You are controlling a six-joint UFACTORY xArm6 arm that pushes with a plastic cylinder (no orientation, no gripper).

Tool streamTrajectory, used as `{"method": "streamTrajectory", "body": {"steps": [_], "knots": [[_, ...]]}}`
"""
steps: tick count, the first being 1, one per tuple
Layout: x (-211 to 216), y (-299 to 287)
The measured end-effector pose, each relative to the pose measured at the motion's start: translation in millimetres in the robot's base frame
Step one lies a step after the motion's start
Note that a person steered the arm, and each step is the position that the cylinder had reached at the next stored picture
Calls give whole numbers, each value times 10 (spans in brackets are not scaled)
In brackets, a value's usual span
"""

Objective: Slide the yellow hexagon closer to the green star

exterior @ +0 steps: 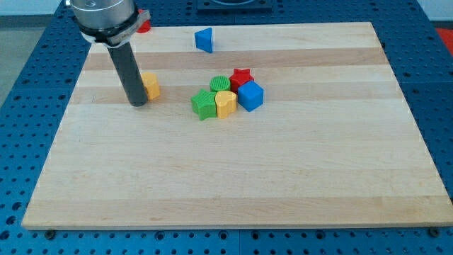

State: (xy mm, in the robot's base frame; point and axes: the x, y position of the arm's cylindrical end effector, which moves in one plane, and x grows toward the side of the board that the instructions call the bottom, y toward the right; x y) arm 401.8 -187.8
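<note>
The yellow hexagon [150,86] sits on the wooden board at the view's upper left. My tip [137,103] rests on the board right against the hexagon's left side, partly hiding it. The green star [204,104] lies to the right of the hexagon, near the board's middle, at the left end of a tight cluster of blocks. A gap of bare board separates the hexagon from the star.
The cluster also holds a yellow heart-like block [226,103], a green rounded block [219,83], a red star [242,76] and a blue cube [250,95]. A blue triangle [204,40] sits near the top edge. A red block [144,25] shows behind the arm.
</note>
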Motion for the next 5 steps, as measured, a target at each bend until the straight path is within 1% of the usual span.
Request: {"method": "streamTrajectory", "body": {"steps": [1, 2, 3, 4, 5], "knots": [[-8, -496], [-318, -530], [-413, -159], [-319, 322], [-275, 680]]}}
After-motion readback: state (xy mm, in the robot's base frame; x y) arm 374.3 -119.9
